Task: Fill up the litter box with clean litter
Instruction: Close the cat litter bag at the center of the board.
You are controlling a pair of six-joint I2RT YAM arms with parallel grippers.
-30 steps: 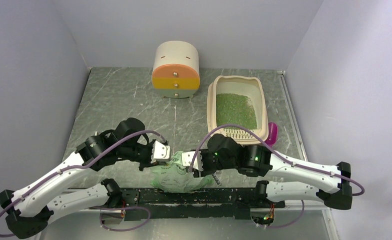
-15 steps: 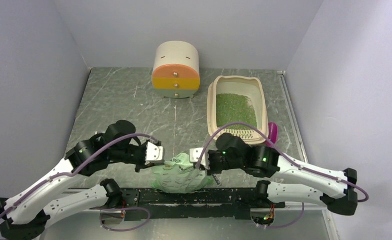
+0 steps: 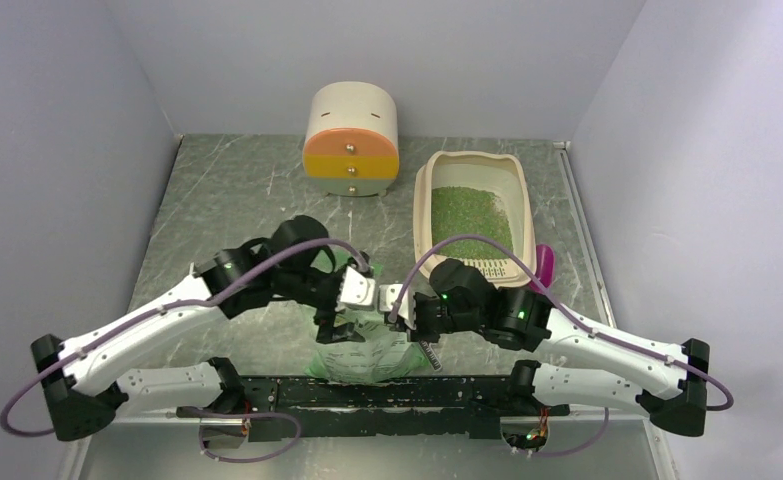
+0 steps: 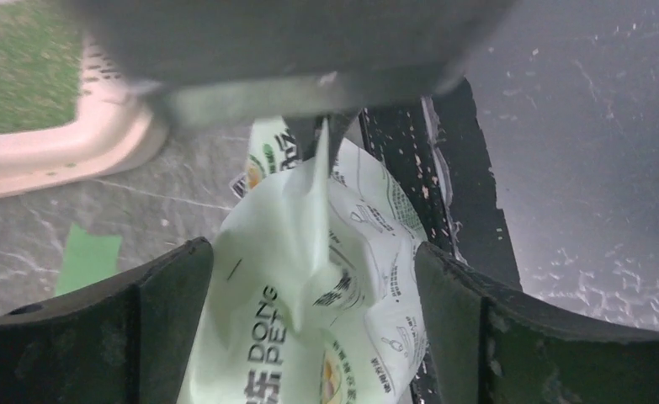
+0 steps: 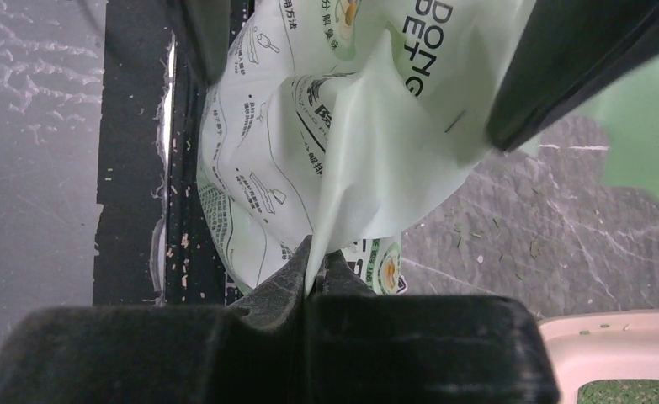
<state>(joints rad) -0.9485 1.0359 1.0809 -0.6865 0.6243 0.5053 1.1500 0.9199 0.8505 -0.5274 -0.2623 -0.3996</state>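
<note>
A lab test booth (plain lilac walls (image 3: 57, 150)) enclosing a marbled table (image 3: 247, 200).

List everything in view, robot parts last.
litter box: 1, beige, far right of table
litter: green granules, inside litter box
drawer unit: 1, beige and orange, far centre
scoop: 1, magenta, right of litter box
bag: 1, light green, printed, near edge between the arms
patch: 1, green, part of bag, raised off table
table: 1, grey marbled
left gripper: 1, black, open, astride bag top
right gripper: 1, black, shut on bag fold
</note>
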